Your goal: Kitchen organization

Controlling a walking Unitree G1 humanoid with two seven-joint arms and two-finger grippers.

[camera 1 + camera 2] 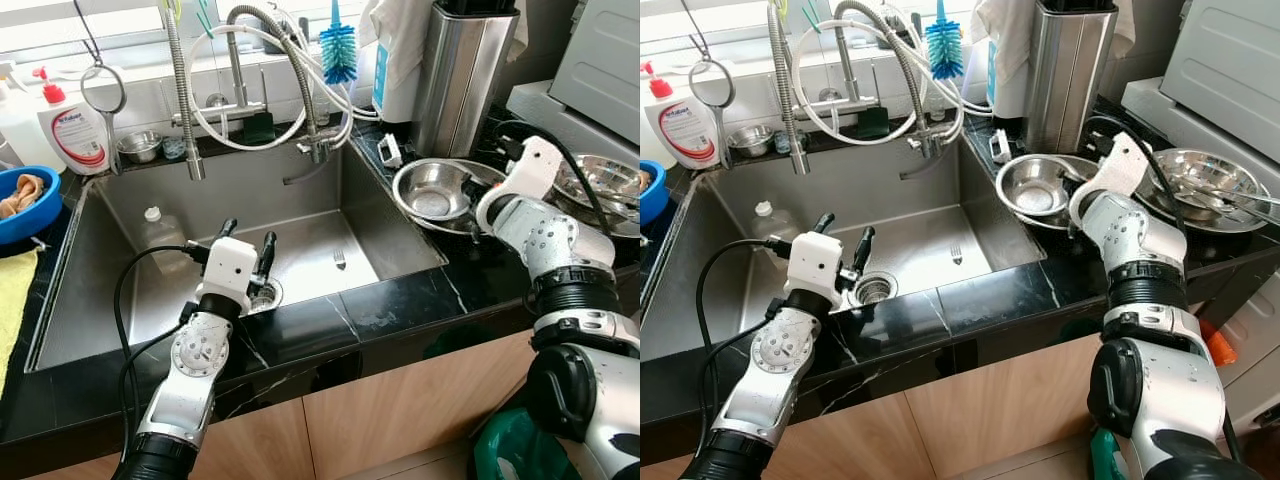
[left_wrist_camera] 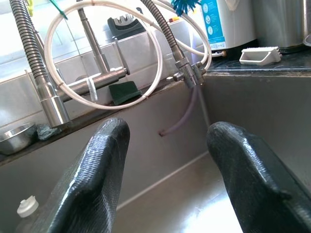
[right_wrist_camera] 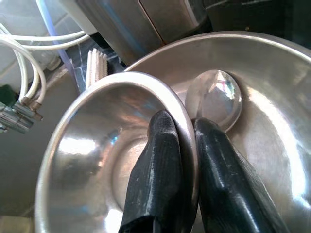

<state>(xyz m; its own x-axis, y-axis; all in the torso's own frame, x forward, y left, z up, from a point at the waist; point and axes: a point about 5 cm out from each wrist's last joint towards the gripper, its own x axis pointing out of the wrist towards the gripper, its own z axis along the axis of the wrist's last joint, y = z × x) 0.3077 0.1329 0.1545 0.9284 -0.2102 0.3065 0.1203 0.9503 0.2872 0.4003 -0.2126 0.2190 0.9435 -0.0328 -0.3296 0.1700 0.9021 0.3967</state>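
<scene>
right claw [image 3: 182, 145]: rim of small steel bowl [image 3: 97, 160] is pinched, bowl nested in larger steel bowl [image 3: 272, 97] on black counter [image 1: 400, 300] | left claw [image 2: 165, 160]: held spread over sink [image 1: 300, 240], nothing gripped

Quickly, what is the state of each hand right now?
Left hand: open, holding nothing, above the sink.
Right hand: closed on the rim of the small steel bowl.
</scene>
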